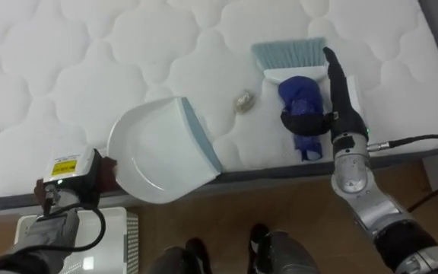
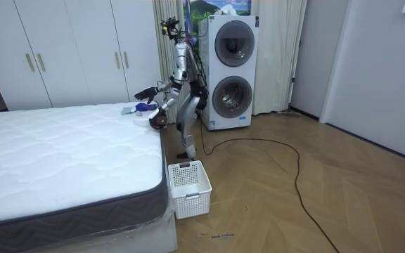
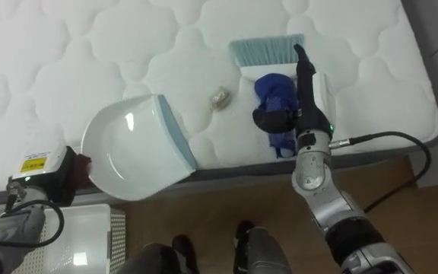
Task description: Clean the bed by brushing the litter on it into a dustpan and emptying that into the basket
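Note:
I stand at the side of a white quilted mattress (image 1: 90,61). A small crumpled beige scrap (image 1: 242,101) lies on it near the edge. Right of the scrap a hand brush (image 1: 299,95) with a blue handle and pale blue bristles rests flat on the mattress. My right hand (image 1: 341,99) lies along the brush's right side, fingers straight and pointing away from me, thumb across the blue handle. My left hand (image 1: 106,173) grips the handle of a white dustpan (image 1: 154,152), held tilted over the mattress edge with its grey lip toward the scrap.
A white slatted basket (image 2: 188,186) (image 1: 120,228) stands on the wooden floor by the bed, below my left arm. Stacked washing machines (image 2: 229,70) are behind me, and white wardrobes (image 2: 69,53) line the wall beyond the bed.

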